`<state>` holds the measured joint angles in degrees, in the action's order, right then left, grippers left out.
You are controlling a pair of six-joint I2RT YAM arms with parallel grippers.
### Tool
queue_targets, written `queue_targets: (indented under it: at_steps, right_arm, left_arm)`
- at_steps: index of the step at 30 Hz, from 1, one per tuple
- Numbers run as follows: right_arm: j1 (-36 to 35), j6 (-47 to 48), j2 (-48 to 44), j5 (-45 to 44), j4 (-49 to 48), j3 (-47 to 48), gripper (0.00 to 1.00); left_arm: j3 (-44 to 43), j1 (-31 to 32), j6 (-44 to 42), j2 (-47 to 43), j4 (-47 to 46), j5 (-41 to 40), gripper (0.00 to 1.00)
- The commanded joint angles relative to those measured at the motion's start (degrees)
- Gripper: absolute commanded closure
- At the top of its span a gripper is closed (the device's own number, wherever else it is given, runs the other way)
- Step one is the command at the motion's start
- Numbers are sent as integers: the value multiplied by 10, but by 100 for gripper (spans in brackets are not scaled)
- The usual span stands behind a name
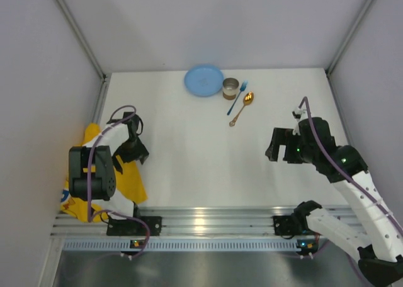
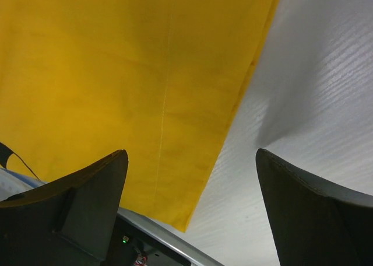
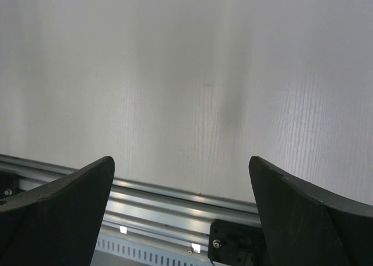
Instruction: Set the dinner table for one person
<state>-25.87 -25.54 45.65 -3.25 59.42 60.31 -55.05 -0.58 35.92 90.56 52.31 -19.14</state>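
Legible text, labels, brands, numbers, signs: none.

- Yellow cloth placemat [image 1: 131, 185]: blue and red print at its left corner, too small to read in the top view. The left wrist view shows only plain yellow.
- Small round metal tin [image 1: 230, 88]: brown side, too small to read.
- Silver aluminium rail [image 1: 208, 223] on the large flat white rectangular surface [image 1: 189, 148]: markings cannot be made out.

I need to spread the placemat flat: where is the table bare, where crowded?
The table is bare in the middle, between the left claw, the right claw and the rail. Crowded: the far edge, where plate, can, fork and spoon cluster; the near-left corner holds the bunched placemat.
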Motion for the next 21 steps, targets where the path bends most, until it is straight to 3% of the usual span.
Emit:
queue_targets:
  at_steps: [1, 5, 12, 15, 16, 18, 19, 21]
  right_arm:
    - [-10, 3, 10, -14, 2, 37, 0]
    - [-10, -1, 8, -19, 3, 35, 0]
    - [-10, -10, 7, -35, 13, 30, 0]
    - [-10, -19, 5, -39, 14, 26, 0]
    - [-10, -23, 5, -40, 13, 24, 0]
    - [-10, -32, 2, -44, 12, 17, 0]
    - [-10, -33, 3, -45, 12, 16, 0]
    - [-10, -36, 4, -45, 12, 13, 0]
  left_arm:
    - [-1, -12, -18, 16, -45, 1, 4]
    - [-7, -22, -33, 44, -70, 7, 6]
    - [-20, -94, -45, 73, -92, 24, 30]
    - [-23, -120, -55, 83, -94, 31, 55]
    - [-22, -120, -59, 87, -95, 31, 68]
    - [-17, -120, -60, 92, -101, 35, 83]
    - [-16, -121, -61, 94, -103, 38, 99]
    - [-18, -120, -63, 95, -104, 54, 100]
